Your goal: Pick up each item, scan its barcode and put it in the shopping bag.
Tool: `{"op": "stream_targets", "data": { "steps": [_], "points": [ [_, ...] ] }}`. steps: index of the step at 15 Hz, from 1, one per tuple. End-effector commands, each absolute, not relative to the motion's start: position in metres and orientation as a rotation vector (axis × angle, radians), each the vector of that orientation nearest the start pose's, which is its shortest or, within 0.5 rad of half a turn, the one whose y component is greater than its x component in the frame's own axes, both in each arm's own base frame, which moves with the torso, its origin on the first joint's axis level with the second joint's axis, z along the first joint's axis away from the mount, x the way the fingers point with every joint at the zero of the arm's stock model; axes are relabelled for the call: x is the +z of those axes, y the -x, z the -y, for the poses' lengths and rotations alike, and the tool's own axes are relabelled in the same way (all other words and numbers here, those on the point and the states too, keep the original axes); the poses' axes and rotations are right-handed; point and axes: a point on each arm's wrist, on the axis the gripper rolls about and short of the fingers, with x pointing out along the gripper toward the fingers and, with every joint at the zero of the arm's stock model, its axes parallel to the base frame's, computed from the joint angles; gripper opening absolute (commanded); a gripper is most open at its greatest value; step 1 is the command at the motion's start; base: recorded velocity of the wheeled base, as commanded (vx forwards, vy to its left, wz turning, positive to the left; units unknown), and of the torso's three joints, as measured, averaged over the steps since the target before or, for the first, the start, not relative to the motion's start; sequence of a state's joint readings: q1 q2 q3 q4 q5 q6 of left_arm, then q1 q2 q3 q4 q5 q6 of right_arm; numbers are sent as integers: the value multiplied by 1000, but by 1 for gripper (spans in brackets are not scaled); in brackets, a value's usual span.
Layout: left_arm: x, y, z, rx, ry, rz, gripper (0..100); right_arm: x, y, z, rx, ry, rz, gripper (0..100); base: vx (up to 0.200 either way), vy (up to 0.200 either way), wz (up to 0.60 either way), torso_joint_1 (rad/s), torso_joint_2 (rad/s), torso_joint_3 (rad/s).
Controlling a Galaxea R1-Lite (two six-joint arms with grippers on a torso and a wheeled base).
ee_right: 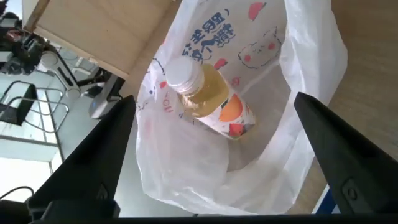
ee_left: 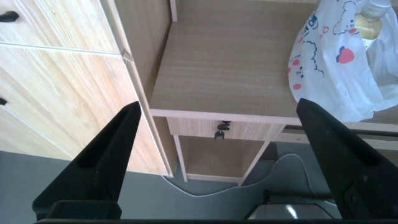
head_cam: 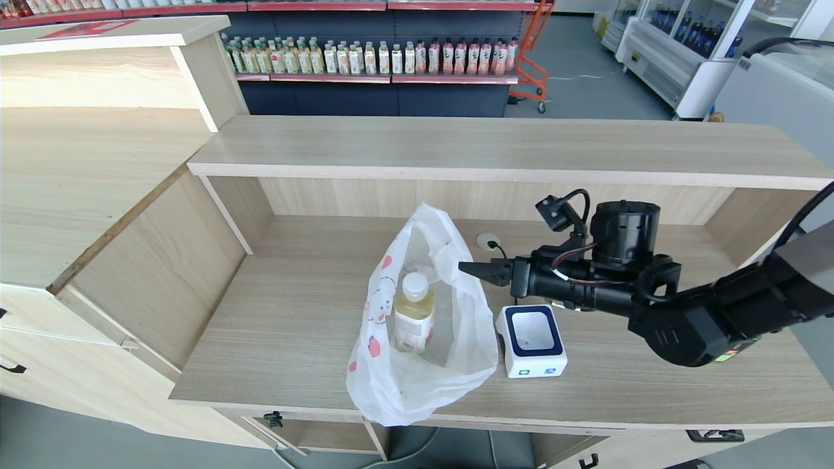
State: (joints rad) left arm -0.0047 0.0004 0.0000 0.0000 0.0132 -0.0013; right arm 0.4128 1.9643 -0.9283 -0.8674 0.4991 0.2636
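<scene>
The left gripper (ee_left: 217, 104) sits well to the left of the shopping bag (head_cam: 391, 384), off the front edge of the wooden counter (head_cam: 293, 326). Its two dark fingers are spread wide with nothing between them. Below that edge, left of the bag, a small black handle (ee_left: 221, 130) is fixed to a drawer front.

The shopping bag is white thin plastic printed with red hearts and cartoon figures. It stands on the counter near the front, its mouth gaping upward and its base bulging slightly past the edge. Inside it a drink bottle (head_cam: 414, 312) stands roughly upright. The bottle has a white cap, pale yellow liquid and a printed label, and the bag's walls are loose around it.

Just behind the bag's right side, a round cable grommet (head_cam: 488, 241) is set into the counter top. The right gripper (head_cam: 470, 268) hangs over the bag's right rim and points toward the opening. In the right wrist view its fingers are far apart and empty, with the bottle below them.

Just right of the bag, close beside its wall, sits the barcode scanner (head_cam: 531, 340), a white box with a blue-framed window facing up. Far behind the bag, a store shelf (head_cam: 371, 57) carries a row of bottles.
</scene>
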Motion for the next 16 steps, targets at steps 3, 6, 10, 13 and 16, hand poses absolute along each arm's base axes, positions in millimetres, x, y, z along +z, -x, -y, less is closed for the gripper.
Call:
{"op": "stream_targets", "data": {
  "steps": [3,6,10,13,16],
  "points": [
    [75,23,0,9,2,0,100,182,-269,-89,755,-266,-232,100,0,0,0,0,0,0],
    [75,23,0,9,2,0,100,178,-197,-30,569,-130,-204,100,0,0,0,0,0,0],
    [75,23,0,9,2,0,100,124,-52,-4,203,-73,-135,100,0,0,0,0,0,0],
    [75,23,0,9,2,0,100,91,3,-3,129,-39,-105,100,0,0,0,0,0,0],
    [75,23,0,9,2,0,100,81,18,-3,110,-28,-49,100,0,0,0,0,0,0]
  ]
}}
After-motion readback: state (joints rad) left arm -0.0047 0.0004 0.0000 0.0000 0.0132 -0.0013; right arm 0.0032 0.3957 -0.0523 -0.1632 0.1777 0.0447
